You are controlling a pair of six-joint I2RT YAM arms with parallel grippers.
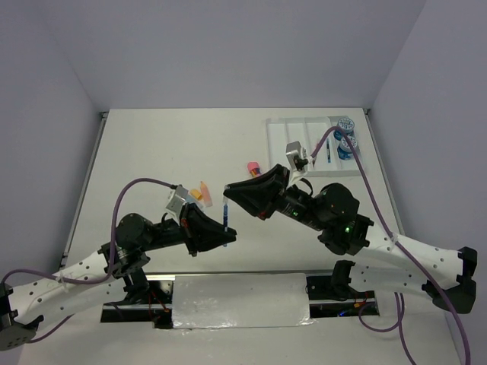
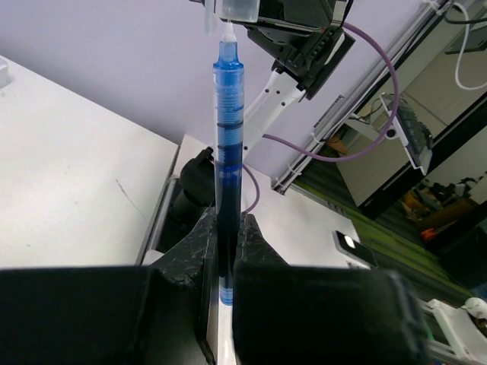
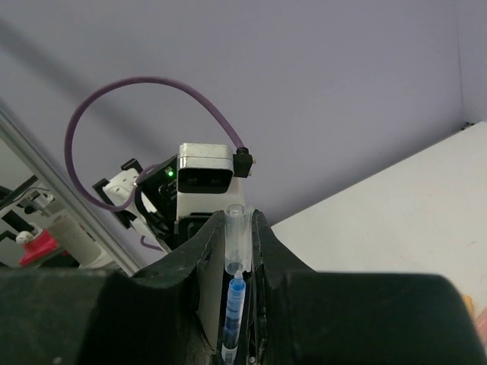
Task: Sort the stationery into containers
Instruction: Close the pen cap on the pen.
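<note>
My left gripper point(image 1: 221, 230) is shut on a blue pen point(image 1: 225, 215) and holds it upright above the table. In the left wrist view the pen point(image 2: 228, 144) rises from between the fingers point(image 2: 194, 251), tip upward. My right gripper point(image 1: 229, 190) is shut on a clear pen cap point(image 3: 237, 232) directly above the pen's tip point(image 3: 236, 293), the tip just at the cap's mouth. The cap also shows in the left wrist view point(image 2: 238, 9). The white divided tray point(image 1: 283, 148) lies at the far right, with two blue rolls point(image 1: 346, 133) in its right end.
A pink eraser point(image 1: 253, 166) and an orange marker point(image 1: 200, 193) lie on the table behind the grippers. A thin blue item point(image 1: 329, 153) lies in the tray. A white-wrapped block point(image 1: 240, 300) sits at the near edge between the arm bases.
</note>
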